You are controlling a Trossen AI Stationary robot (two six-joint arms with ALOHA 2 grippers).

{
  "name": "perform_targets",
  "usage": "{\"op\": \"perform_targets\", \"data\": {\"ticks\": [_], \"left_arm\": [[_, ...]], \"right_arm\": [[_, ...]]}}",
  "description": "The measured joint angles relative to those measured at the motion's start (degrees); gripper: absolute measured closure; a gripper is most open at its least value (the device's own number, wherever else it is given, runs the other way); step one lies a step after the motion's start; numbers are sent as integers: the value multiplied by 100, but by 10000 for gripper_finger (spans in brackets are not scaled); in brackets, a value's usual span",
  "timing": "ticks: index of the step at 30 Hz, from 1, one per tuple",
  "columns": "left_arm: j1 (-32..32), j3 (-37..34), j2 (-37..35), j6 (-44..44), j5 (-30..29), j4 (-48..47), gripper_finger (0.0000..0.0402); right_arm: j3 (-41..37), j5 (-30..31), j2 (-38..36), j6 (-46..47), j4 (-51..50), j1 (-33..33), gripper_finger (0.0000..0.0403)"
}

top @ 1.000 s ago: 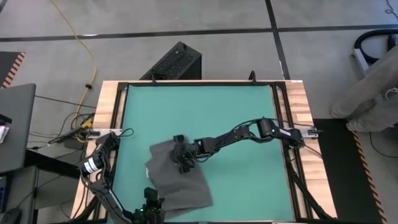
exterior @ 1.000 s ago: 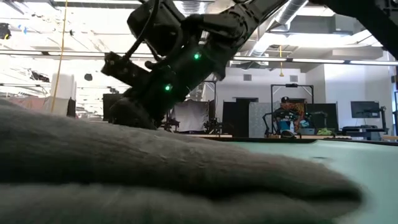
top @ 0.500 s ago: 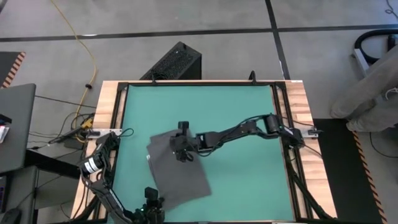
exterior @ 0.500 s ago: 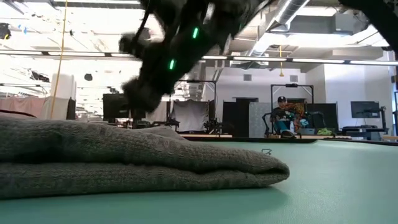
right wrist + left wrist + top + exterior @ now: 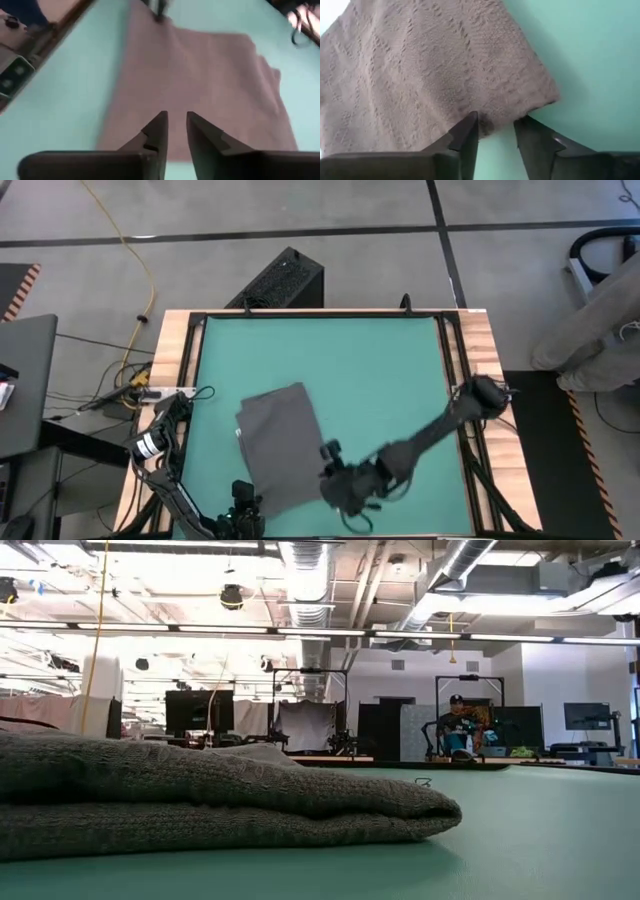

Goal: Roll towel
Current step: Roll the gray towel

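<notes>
high view: towel [image 5: 282, 442] folded flat, grippers apart.

The towel [image 5: 282, 442] lies folded flat on the worktop [image 5: 370, 360]. Beyond its far edge and to its right the green surface is open. The right end effector [image 5: 345, 492] crowds its near right corner.

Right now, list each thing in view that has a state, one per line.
towel: folded flat in layers on the mat, not rolled, held by nothing.
left pincer: fingers apart, empty, at the towel's edge by a corner.
right pincer: fingers slightly apart, empty, near the table's front edge, facing the towel.
green mat: lying flat, the towel resting on it.
</notes>
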Motion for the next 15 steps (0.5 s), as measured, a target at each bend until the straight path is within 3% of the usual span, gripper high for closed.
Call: {"op": "perform_targets", "data": {"ticks": [4, 9, 15], "left_arm": [[36, 9, -17, 112, 213, 133, 243], [74, 218, -32, 65, 552, -313, 197], [166, 1105, -26, 441, 1691, -888, 156]], "right_arm": [[-9, 78, 341, -18, 585, 303, 287], [-16, 179, 760, 370, 357, 434, 269], [2, 458, 701, 506, 427, 733, 235]]}}
